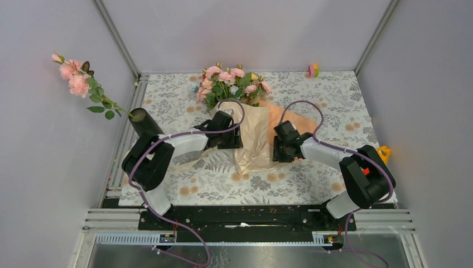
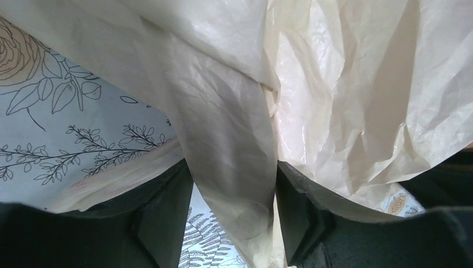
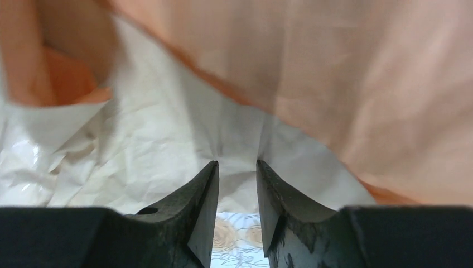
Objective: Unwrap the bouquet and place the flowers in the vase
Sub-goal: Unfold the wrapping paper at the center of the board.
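Bouquet (image 1: 252, 125) is lying mid-frame in the top view, flowers (image 1: 228, 84) pointing to the upper centre, wrapping paper (image 1: 254, 145) spreading toward the bottom. Vase (image 1: 146, 123) is standing at the left and is already holding one pink spray (image 1: 75, 78).

My left gripper (image 2: 234, 223) is gripping a fold of the paper; it is filling the gap and touching both fingers (image 2: 162, 229). My right gripper (image 3: 237, 184) is showing a narrow gap with creased paper at the tips and tablecloth (image 3: 237, 240) visible through it. I cannot tell if it is caught.

I'm judging this as the unwrap step. I should be pulling the two flaps apart sideways, low and slow, gripping paper only and watching that stems are not dragging along.
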Tool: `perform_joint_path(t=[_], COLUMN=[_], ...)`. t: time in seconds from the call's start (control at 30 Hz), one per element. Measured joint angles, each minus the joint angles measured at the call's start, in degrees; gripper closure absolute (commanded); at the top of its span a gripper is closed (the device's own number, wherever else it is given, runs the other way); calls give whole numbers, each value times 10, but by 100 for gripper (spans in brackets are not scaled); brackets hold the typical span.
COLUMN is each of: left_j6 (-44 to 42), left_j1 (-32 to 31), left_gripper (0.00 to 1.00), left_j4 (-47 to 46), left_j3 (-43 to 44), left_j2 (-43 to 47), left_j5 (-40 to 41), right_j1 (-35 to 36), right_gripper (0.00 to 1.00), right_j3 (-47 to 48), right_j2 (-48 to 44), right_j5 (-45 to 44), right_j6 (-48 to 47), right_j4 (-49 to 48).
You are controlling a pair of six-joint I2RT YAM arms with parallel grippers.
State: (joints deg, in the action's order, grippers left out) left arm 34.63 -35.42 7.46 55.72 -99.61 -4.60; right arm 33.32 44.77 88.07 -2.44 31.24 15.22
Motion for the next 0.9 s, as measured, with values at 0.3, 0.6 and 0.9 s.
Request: perform_joint_path(t=[0.3, 0.6, 0.9], left_j6=[-6, -9, -35], left_j1=[-1, -1, -1], left_gripper=[44, 35, 10], left_j4=[2, 2, 59], left_j3=[1, 1, 25], left_j2=[0, 0, 52], left_j5=[4, 5, 42], right_j1=[-128, -189, -190], right_gripper=[59, 56, 42], right_j3=[-17, -34, -24], right_j2=[-36, -77, -173], right_j5=[-32, -39, -40], right_j6=[8, 11, -4], right_j4=[54, 74, 102])
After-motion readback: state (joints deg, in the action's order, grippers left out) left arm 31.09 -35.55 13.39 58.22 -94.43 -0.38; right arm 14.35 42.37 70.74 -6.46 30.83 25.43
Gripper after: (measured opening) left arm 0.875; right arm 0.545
